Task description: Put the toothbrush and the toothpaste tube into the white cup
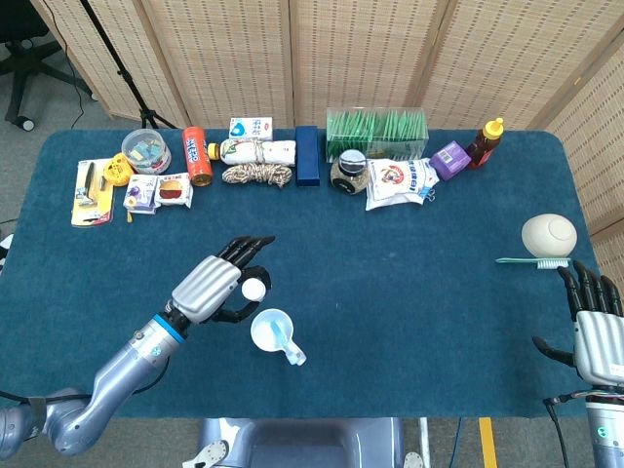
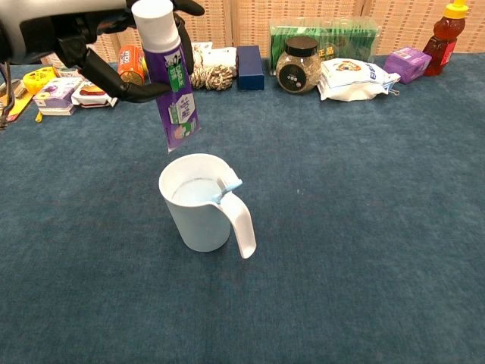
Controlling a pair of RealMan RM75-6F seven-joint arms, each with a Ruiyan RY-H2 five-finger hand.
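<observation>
My left hand holds the purple toothpaste tube upright, white cap up, its flat end hanging just above the far left rim of the white cup. The cup stands upright on the blue table with its handle toward me. The toothbrush lies flat at the table's right edge, in front of a cream dome. My right hand hovers open just near of the toothbrush, fingers pointing away, apart from it.
A row of clutter lines the far edge: tub, orange can, rope, blue box, green box, jar, pouch, sauce bottle. The cream dome sits right.
</observation>
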